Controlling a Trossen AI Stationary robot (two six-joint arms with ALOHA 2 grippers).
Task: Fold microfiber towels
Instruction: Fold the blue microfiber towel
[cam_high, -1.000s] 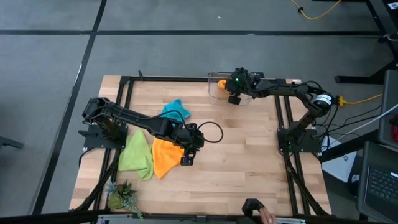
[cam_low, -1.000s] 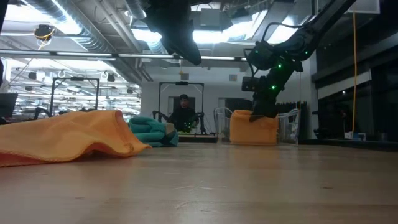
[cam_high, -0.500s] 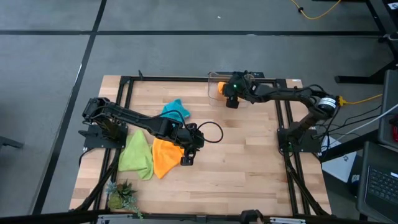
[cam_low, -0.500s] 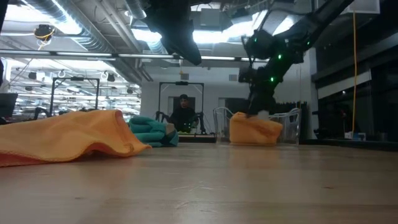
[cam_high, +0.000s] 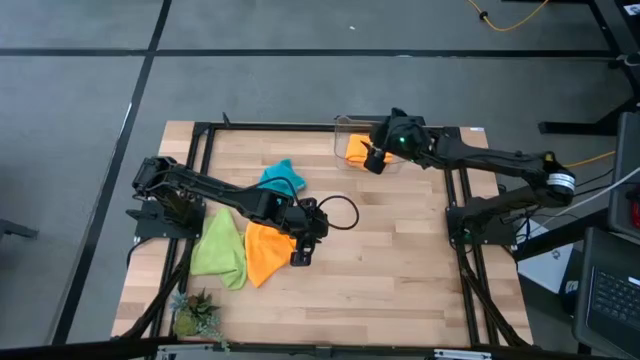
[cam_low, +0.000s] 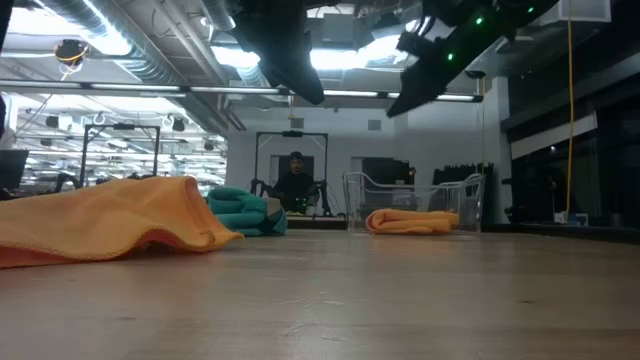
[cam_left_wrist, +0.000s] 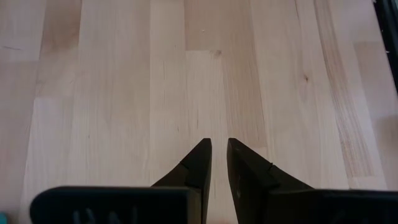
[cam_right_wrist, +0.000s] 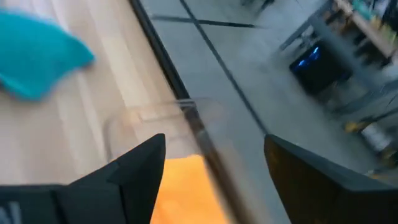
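High view: one orange towel (cam_high: 357, 148) binned; three (cam_high: 262, 254) unfolded; right gripper (cam_high: 374, 160) open above, left gripper (cam_high: 300, 258) nearly closed, empty.

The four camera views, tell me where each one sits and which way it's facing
High view: above the table, looking straight down; both arms show, left gripper beside the orange towel.
Low view: at table-top height, looking level into the room; both arms enter from above.
Left wrist view: on the left arm, facing bare tabletop past its near-shut fingers.
Right wrist view: on the right arm, facing the clear bin past its open fingers.
Shared: high, low and right wrist views show the folded orange towel in the bin.
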